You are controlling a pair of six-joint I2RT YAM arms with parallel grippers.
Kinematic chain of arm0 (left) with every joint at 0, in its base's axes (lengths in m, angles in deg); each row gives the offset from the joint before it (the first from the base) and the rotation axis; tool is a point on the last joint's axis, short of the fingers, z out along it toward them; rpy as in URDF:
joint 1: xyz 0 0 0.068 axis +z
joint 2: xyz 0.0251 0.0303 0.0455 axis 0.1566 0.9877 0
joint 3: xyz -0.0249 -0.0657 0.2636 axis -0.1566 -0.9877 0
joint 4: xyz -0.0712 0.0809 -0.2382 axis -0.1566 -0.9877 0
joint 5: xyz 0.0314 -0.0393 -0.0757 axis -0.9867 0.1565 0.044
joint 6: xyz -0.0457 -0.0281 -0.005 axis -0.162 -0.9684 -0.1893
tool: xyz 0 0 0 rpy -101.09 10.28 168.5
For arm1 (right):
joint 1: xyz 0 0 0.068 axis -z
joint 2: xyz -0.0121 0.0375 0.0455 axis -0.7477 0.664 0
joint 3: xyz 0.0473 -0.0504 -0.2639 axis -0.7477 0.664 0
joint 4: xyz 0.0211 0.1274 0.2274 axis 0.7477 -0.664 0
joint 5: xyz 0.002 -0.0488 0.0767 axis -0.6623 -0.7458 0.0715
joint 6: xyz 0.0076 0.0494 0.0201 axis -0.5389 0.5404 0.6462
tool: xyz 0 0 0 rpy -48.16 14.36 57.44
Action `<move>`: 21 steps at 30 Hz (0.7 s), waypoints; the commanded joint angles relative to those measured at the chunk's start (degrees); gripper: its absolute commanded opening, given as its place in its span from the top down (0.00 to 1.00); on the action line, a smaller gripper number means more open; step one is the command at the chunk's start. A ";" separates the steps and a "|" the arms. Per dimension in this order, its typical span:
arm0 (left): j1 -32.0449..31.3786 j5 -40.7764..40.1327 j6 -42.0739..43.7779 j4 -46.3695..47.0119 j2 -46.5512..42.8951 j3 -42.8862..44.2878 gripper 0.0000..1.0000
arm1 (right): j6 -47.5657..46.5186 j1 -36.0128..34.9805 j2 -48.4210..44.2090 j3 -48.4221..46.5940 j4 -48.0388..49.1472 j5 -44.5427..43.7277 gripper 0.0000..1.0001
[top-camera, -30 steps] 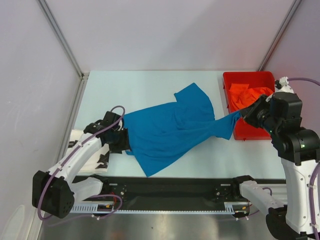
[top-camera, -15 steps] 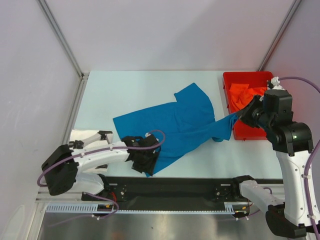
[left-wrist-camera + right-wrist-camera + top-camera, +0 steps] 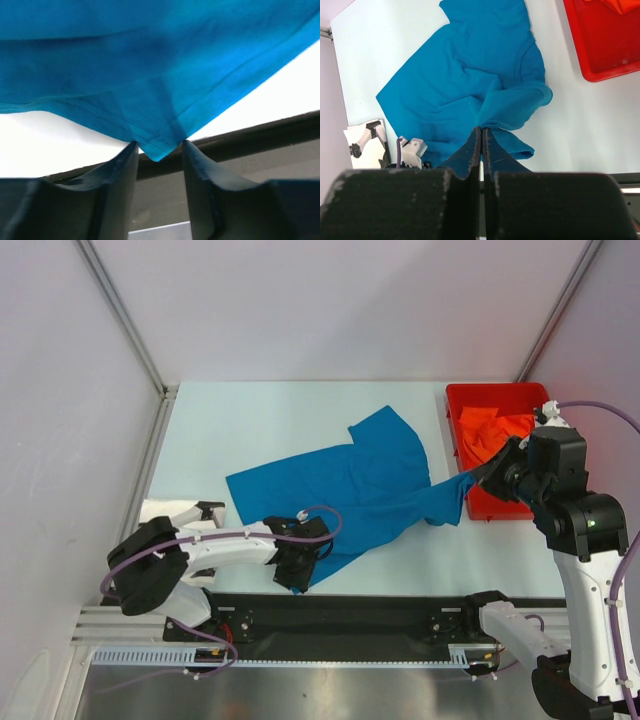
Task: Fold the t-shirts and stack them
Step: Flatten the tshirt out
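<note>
Pale tabletop (image 3: 250, 420) inside white walls, and the bright blue cloth t-shirt (image 3: 340, 490) lay spread across the middle of it, rumpled toward one side; the left gripper (image 3: 297, 568) was down low at the shirt's near corner, jaws parted a moderate way; its wrist camera showed that hemmed corner poking into the gap between the two fingertips, neither pad pressing it, so nothing was gripped there; the right gripper (image 3: 478, 477) was across at the opposite edge, jaws closed tight on a bunched fold of the blue cloth, which was raised off the table and stretched away from the tips toward the rest of the shirt; just beside those closed jaws sat the rigid red plastic bin (image 3: 455, 420), the crumpled orange cloth t-shirt (image 3: 490, 428) inside it; out to the left of the parted jaws, apart from them, lay the white cloth t-shirt with black blotches (image 3: 364, 142).
</note>
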 commanded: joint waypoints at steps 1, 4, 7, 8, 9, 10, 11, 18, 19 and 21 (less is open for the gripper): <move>-0.20 -1.64 -1.45 3.09 2.57 -0.70 0.58 | -0.77 0.29 -0.61 -1.12 -0.32 -0.07 1.00; -0.11 -3.31 -1.45 1.87 2.66 -0.44 0.75 | -1.21 0.29 -0.44 -1.12 0.03 -0.07 1.00; -0.11 -6.98 -1.36 -3.12 1.61 2.45 1.00 | -1.64 0.20 0.44 -1.47 0.21 -0.15 1.00; -0.11 -8.22 -1.45 -4.80 0.73 3.59 1.00 | -1.82 0.29 0.53 -1.56 0.21 -0.07 1.00; 0.06 -9.89 -1.36 -6.47 -1.97 6.30 1.00 | -2.00 0.29 0.79 -1.73 0.21 -0.15 1.00; 0.33 -12.25 -1.36 -10.06 -3.48 7.72 0.99 | -2.43 0.29 1.40 -1.82 0.30 -0.33 1.00; 0.76 -13.23 -1.19 -11.66 -5.41 9.22 1.00 | -2.61 0.38 1.76 -2.17 0.30 -0.68 1.00; 12.97 -16.06 4.60 -21.68 -18.60 24.59 1.00 | -6.04 1.69 6.94 -6.74 2.84 -1.48 1.00; 14.55 -16.23 6.62 -22.22 -19.48 26.35 1.00 | -6.13 2.04 7.47 -7.01 3.80 -1.30 1.00; 18.51 -17.37 9.26 -22.40 -19.84 31.71 1.00 | -6.13 3.01 9.22 -7.36 7.05 -0.08 1.00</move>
